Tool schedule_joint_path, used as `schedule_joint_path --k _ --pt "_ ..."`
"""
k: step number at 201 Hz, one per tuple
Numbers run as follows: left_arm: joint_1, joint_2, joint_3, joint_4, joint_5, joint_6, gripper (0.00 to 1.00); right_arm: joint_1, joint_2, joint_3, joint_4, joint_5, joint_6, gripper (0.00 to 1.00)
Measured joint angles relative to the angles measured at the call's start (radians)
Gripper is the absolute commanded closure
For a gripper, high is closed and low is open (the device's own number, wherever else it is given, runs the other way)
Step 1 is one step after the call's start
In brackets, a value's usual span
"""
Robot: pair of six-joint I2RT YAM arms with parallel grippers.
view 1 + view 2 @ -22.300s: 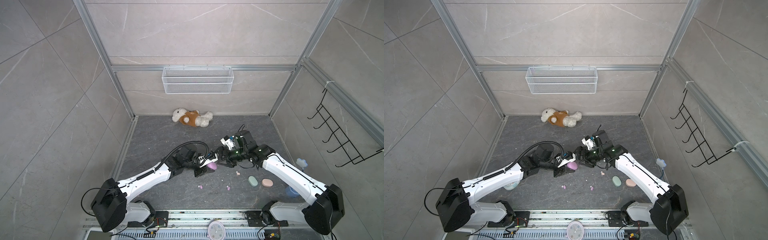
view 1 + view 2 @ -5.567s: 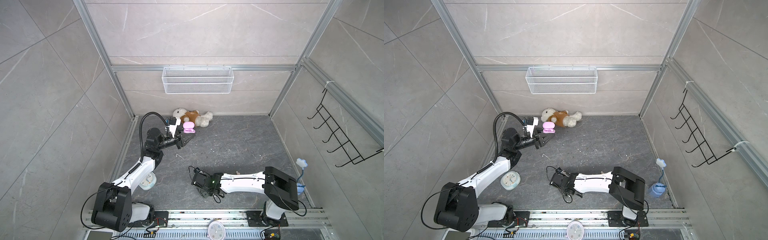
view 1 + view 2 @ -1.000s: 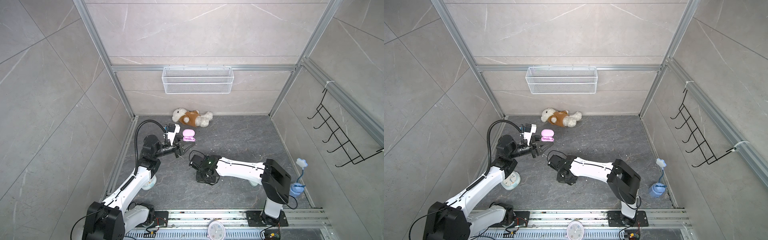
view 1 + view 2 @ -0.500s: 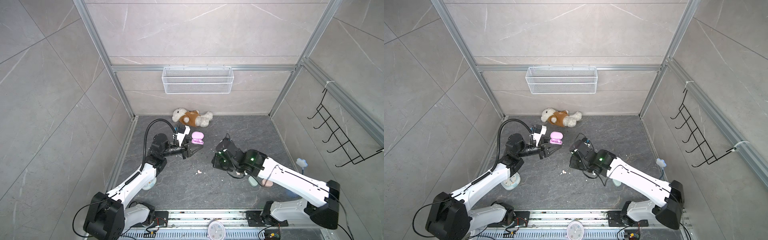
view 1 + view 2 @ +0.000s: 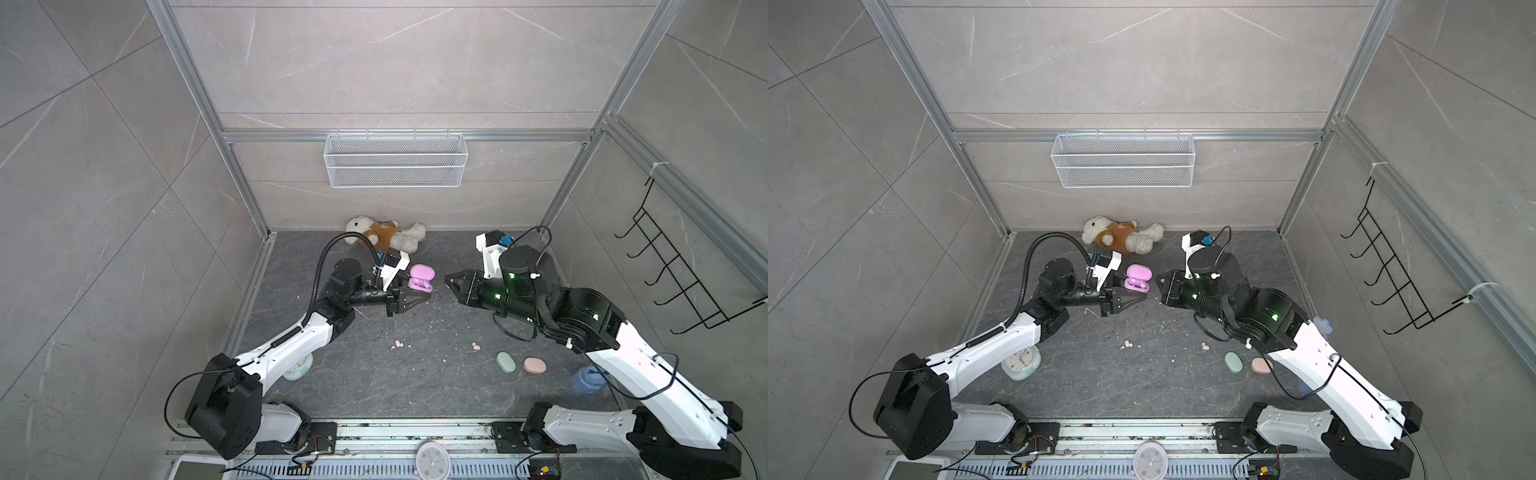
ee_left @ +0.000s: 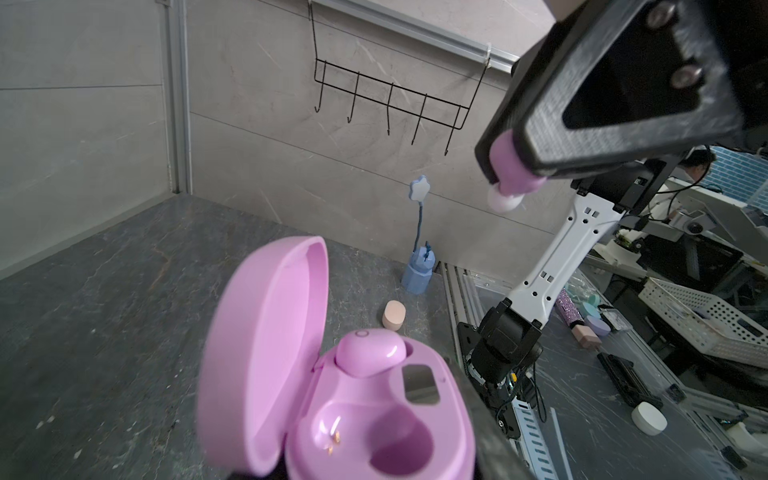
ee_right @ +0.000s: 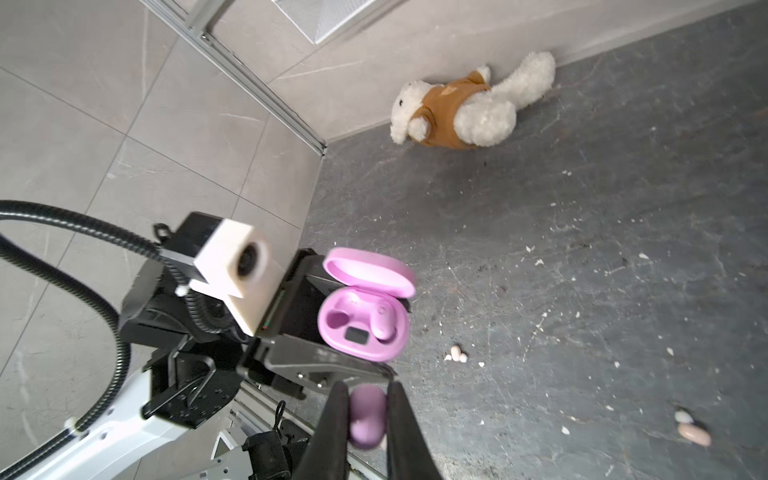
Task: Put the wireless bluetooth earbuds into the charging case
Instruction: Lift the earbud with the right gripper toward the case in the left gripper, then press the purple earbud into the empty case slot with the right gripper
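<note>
Mid-frame, the left gripper (image 5: pixel 417 297) clamps the open case (image 5: pixel 422 275); the right gripper (image 5: pixel 453 283) pinches a lilac earbud (image 7: pixel 367 415). Align it over the empty socket (image 7: pixel 337 319), then press gently.

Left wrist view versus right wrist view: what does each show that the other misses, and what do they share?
Left wrist only: hook rack, blue star stand, peach case. Right wrist only: plush bear, a peach earbud on the floor, left wrist camera. Both: the open lilac case with one seated earbud and one empty well, and the lilac earbud clamped in the right jaws.
</note>
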Motion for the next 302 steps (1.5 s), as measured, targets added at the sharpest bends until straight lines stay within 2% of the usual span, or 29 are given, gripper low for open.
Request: schedule_joint_path --k 31,98,198,302 --pt "-0.037 0.042 0.026 0.063 0.003 0.015 0.74 0.0 -0.005 0.012 0.031 -0.048 -0.04 0.84" --pt "-0.045 0.066 0.031 0.169 0.005 0.018 0.74 0.0 -0.014 -0.039 0.148 -0.143 -0.051 0.84" --pt "-0.074 -0.008 0.031 0.159 0.002 0.063 0.74 0.0 -0.007 -0.087 0.22 -0.184 -0.047 0.84" --pt "-0.077 -0.023 0.031 0.148 -0.001 0.069 0.74 0.0 -0.006 -0.102 0.235 -0.216 -0.032 0.85"
